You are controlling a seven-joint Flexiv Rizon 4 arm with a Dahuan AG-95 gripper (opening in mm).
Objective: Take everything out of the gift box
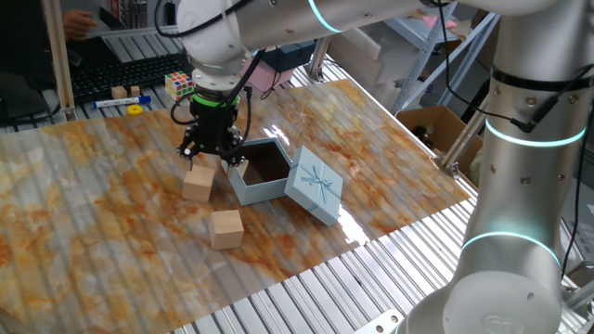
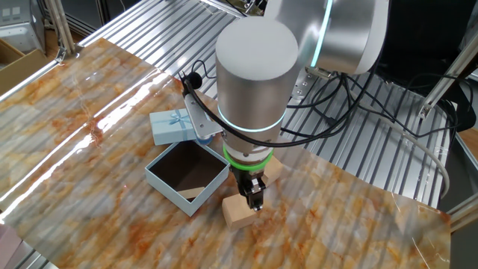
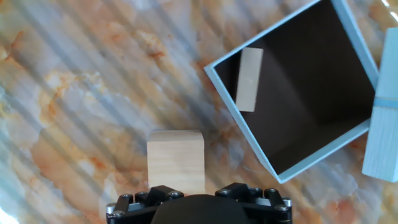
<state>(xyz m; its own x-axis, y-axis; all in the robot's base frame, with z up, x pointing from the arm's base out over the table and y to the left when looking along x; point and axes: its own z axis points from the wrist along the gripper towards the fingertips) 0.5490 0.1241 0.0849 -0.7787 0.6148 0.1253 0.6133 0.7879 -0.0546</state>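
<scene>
I've got the hand (image 1: 212,148) pointing straight down over the marbled orange-and-white tabletop (image 1: 93,213), fingers apart w/ nothing between them. Directly below it sits a plain light-tan wooden cube (image 3: 176,160), on the tabletop just beside the small square pale-blue cardboard gift box (image 2: 187,176). Box is open, dark brown inside; in the hand view another tan wooden block (image 3: 249,79) leans against an inner wall. Its pale-blue lid w/ a thin bow drawing (image 1: 314,186) leans on the box's far side. A second tan cube (image 1: 226,228) lies further out, apart from the box.
</scene>
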